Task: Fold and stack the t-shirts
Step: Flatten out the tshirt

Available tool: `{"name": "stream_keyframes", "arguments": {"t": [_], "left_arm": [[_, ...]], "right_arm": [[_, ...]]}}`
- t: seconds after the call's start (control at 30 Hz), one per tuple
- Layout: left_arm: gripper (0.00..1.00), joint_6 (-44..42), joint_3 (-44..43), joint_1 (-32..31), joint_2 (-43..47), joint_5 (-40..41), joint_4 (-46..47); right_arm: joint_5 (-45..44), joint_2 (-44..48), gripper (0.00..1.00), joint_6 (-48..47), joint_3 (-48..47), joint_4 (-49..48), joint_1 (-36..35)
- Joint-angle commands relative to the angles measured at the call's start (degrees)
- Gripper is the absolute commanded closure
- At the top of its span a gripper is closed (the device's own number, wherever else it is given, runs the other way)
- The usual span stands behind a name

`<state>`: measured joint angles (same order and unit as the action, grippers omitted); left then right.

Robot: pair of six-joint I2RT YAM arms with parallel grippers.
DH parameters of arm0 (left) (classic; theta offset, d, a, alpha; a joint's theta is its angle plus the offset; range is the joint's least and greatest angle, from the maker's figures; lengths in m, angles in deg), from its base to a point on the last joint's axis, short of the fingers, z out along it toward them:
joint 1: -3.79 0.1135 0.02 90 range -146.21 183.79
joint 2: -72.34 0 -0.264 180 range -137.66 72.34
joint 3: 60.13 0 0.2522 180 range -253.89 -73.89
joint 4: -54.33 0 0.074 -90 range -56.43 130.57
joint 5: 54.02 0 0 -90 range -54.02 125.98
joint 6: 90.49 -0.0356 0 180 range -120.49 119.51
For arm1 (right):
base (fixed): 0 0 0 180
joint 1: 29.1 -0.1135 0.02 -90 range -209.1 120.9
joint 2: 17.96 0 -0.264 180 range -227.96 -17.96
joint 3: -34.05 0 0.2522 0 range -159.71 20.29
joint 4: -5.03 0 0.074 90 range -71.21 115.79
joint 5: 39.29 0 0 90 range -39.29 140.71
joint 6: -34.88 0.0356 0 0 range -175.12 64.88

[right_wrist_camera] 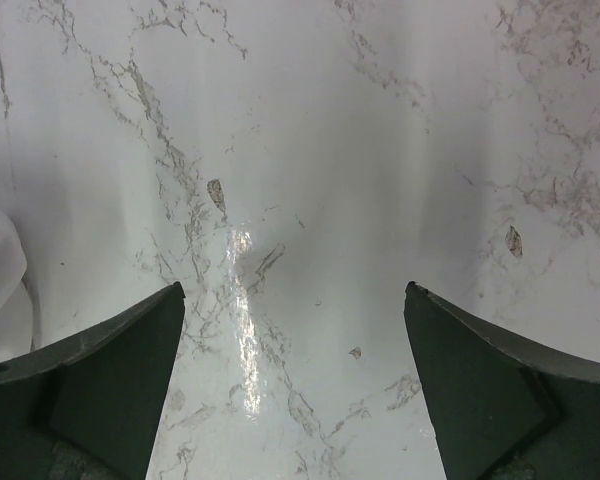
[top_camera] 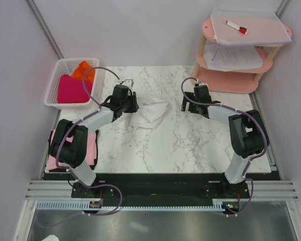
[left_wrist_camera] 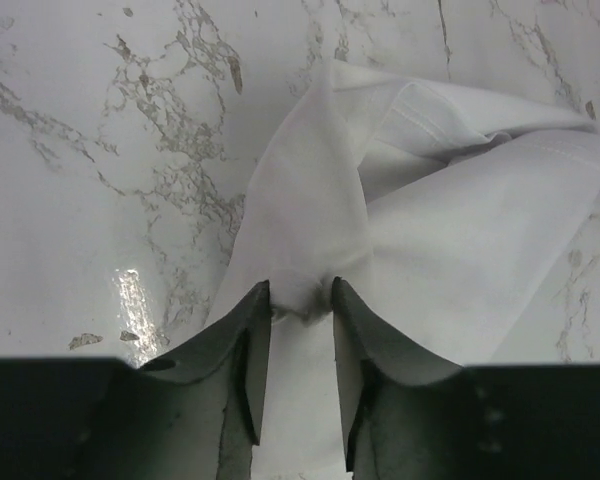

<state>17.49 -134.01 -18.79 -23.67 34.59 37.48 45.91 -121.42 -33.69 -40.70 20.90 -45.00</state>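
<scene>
A crumpled white t-shirt lies on the marble table at its back middle. My left gripper is at the shirt's left edge and is closing on a bunched fold of it; cloth runs between the jaws. My right gripper is open and empty over bare marble to the right of the shirt; only the shirt's edge shows at the left of its wrist view. A magenta t-shirt and an orange one lie in the basket. A pale pink t-shirt lies at the table's left edge, partly hidden by my left arm.
A white lattice basket stands at the back left. A pink tiered shelf at the back right holds paper sheets and a tray with a red marker. Grey walls close in both sides.
</scene>
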Motion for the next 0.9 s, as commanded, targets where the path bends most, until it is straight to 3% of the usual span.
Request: {"name": "stream_keyframes", "arguments": {"t": [0.0,0.03,0.07,0.17,0.3,0.5,0.8,0.87], "left_arm": [[0.69,-1.45,-4.47,0.26,-0.14,4.45,2.13],[0.72,-1.71,-5.00,0.35,-0.41,4.81,2.04],[0.81,-1.80,-6.05,0.53,-0.41,5.25,1.86],[0.83,-2.59,-8.60,0.79,-0.32,6.39,1.25],[0.97,-3.56,-12.30,0.88,0.82,5.70,-0.24],[0.98,-1.37,-18.62,0.18,5.12,-6.94,-1.91],[0.98,-2.78,-42.17,-19.13,0.31,-16.36,-10.53],[0.98,-1.20,-48.06,-20.91,-0.93,-18.90,-10.62]], "right_arm": [[0.31,-0.16,0.02,0.45,-0.27,-1.67,0.17],[0.49,-0.25,0.02,0.45,-0.27,-1.67,0.17],[0.66,-0.43,0.02,0.54,-0.27,-1.67,0.17],[1.02,-0.60,0.02,0.72,-0.18,-1.67,0.26],[1.02,-0.43,0.02,0.63,-0.18,-1.58,0.17],[-3.89,2.20,0.02,0.45,-0.27,-0.97,0.43],[-13.91,11.95,0.02,1.77,0.26,0.79,5.26],[-15.67,13.72,0.02,2.21,1.31,1.23,6.84]]}}
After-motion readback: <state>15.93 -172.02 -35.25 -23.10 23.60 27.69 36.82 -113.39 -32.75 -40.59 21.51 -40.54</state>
